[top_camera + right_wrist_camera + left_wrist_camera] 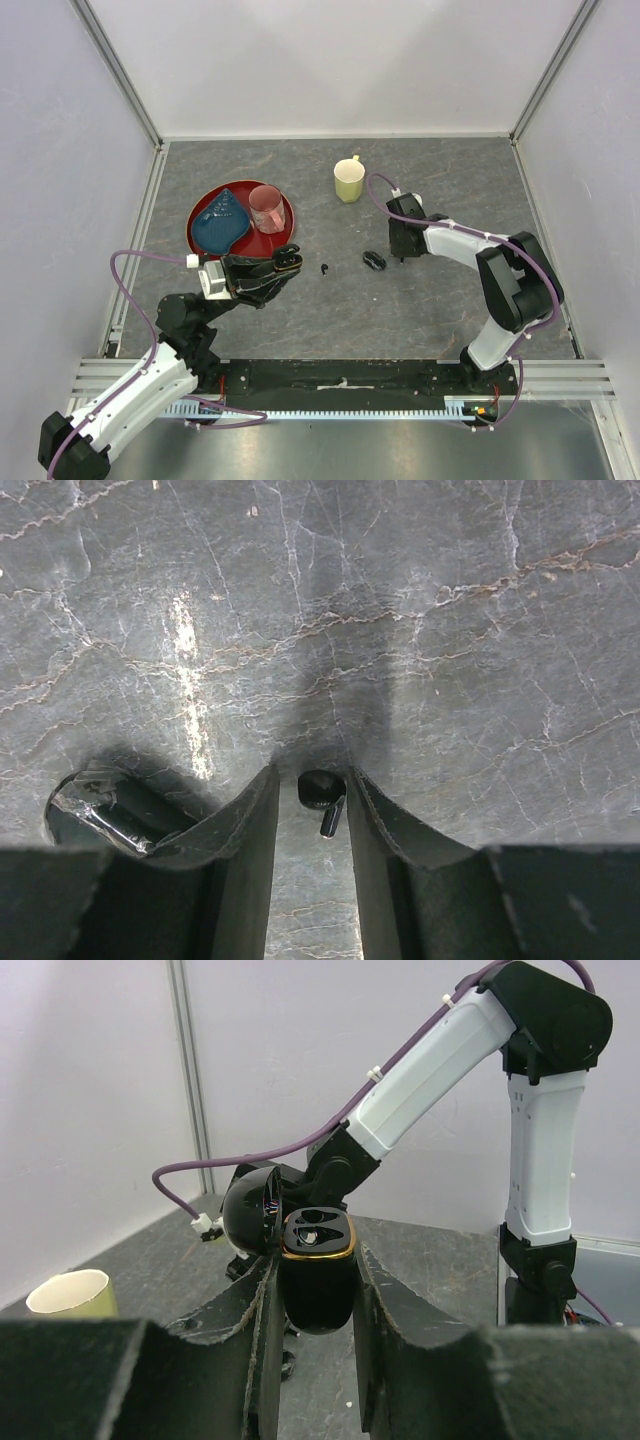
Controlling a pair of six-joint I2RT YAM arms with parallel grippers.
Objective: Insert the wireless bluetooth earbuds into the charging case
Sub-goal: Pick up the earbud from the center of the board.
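My left gripper (pixel 284 263) is shut on the charging case (pixel 289 257), a glossy black case with a gold rim. In the left wrist view the case (pixel 318 1278) sits upright between the fingers (pixel 262 1305), lid (pixel 250 1215) swung open to the left, two sockets showing. One tiny black earbud (pixel 326 267) lies on the table just right of the case. My right gripper (pixel 313 780) hangs low over the table, jaws standing apart on either side of another earbud (pixel 322 792); a small gap shows on its left. In the top view the right gripper (pixel 404 252) hides most of that earbud.
A glossy black pod (pixel 374 261) lies left of the right gripper, also seen as the pod (pixel 95 812) in the right wrist view. A yellow mug (pixel 349 180) stands at the back. A red plate (pixel 202 238) holds a blue piece (pixel 222 220) and a pink cup (pixel 266 208).
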